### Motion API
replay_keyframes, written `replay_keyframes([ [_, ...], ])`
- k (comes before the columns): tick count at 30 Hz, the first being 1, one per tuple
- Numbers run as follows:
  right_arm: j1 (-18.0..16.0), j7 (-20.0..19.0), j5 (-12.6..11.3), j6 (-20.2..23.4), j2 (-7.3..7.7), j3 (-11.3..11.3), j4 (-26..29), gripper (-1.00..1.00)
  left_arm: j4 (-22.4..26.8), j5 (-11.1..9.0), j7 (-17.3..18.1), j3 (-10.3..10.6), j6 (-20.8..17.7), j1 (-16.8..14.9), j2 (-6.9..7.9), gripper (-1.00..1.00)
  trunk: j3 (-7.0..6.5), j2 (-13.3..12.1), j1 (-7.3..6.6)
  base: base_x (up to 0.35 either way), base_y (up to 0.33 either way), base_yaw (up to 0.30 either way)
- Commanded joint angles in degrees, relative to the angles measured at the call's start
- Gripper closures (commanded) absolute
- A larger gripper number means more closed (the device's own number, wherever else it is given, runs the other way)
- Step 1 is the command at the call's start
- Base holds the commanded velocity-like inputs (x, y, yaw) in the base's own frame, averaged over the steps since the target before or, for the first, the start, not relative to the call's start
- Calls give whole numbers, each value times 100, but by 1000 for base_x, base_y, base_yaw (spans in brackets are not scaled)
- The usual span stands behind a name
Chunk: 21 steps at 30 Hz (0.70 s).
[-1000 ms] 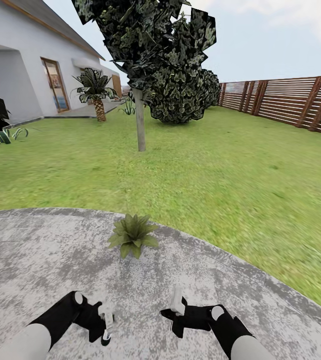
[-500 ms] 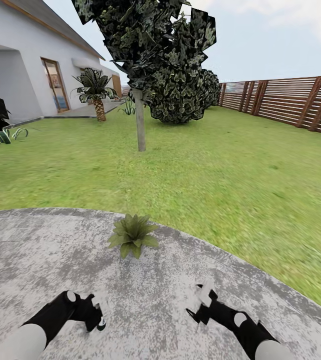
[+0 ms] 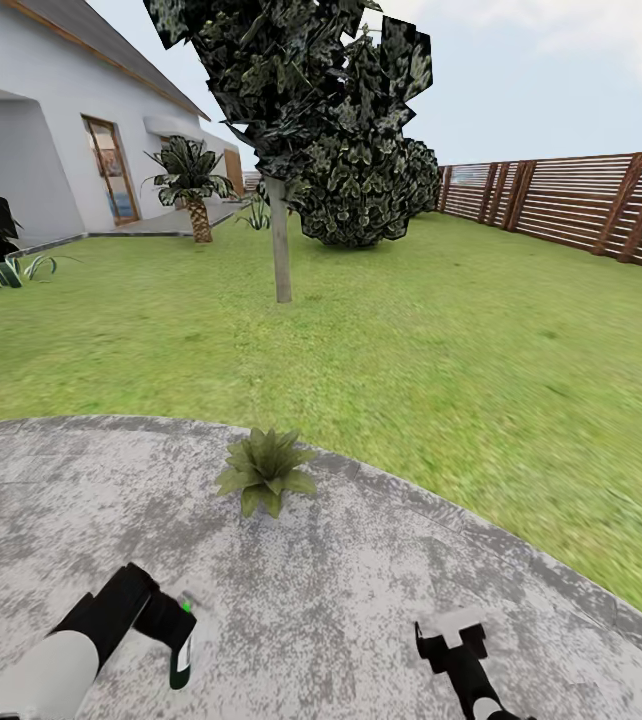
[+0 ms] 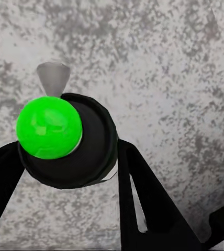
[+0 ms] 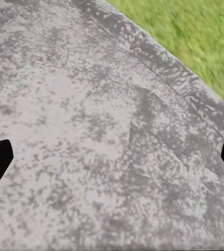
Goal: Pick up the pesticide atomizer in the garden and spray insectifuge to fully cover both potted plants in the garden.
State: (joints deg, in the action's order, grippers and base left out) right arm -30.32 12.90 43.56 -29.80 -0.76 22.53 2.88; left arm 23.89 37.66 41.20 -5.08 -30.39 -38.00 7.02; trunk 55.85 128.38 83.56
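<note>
Gravel patio (image 3: 361,600) underfoot, lawn (image 3: 441,340) beyond its curved edge. Left gripper (image 4: 99,172) clamped on pesticide atomizer (image 4: 65,141), green-capped, at 7 o'clock; right gripper (image 3: 451,637) at 5 o'clock, fingers spread, empty. Potted plant (image 3: 266,470) at 12 o'clock by patio rim.

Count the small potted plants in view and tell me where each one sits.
1. The potted plant sits at the far edge of the gravel patio, near the lawn, ahead of both arms. A second one may lie outside these views.
</note>
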Motion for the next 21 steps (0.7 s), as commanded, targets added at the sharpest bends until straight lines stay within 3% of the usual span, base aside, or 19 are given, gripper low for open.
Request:
replay_keyframes([
  [1,-2,37,9,-9,5,29,-6,-100,13,34,42,-47,-82,-11,-6,100,5,2,-1,0,0,0],
  [2,-1,41,-112,-9,4,30,-5,-100,23,28,44,-51,-120,-17,-8,100,5,2,-1,0,0,0],
  [3,-1,37,-772,3,-2,27,-6,-100,180,14,52,-61,-162,-20,-14,100,5,2,-1,0,0,0],
  [4,-1,26,-984,2,1,23,-6,-100,240,14,53,-62,-170,-21,-15,100,5,2,-1,16,0,0],
  [6,0,21,-1115,0,5,15,-14,-100,302,11,54,-64,-211,-23,-40,100,5,2,-1,159,0,0],
  [7,0,20,-1126,0,6,15,-15,-100,306,12,54,-64,-302,-23,-53,100,5,2,-1,302,0,0],
  [8,0,19,-1136,0,7,17,-12,-100,350,5,55,-61,-702,-30,-81,100,5,2,-1,334,0,0],
  [14,0,19,-1131,0,6,7,-15,-100,379,14,47,-64,-778,-24,-84,100,5,2,-1,337,0,18],
  [21,0,24,-1130,0,6,5,-16,-100,380,13,46,-64,-887,-30,-86,100,5,2,-1,338,0,178],
])
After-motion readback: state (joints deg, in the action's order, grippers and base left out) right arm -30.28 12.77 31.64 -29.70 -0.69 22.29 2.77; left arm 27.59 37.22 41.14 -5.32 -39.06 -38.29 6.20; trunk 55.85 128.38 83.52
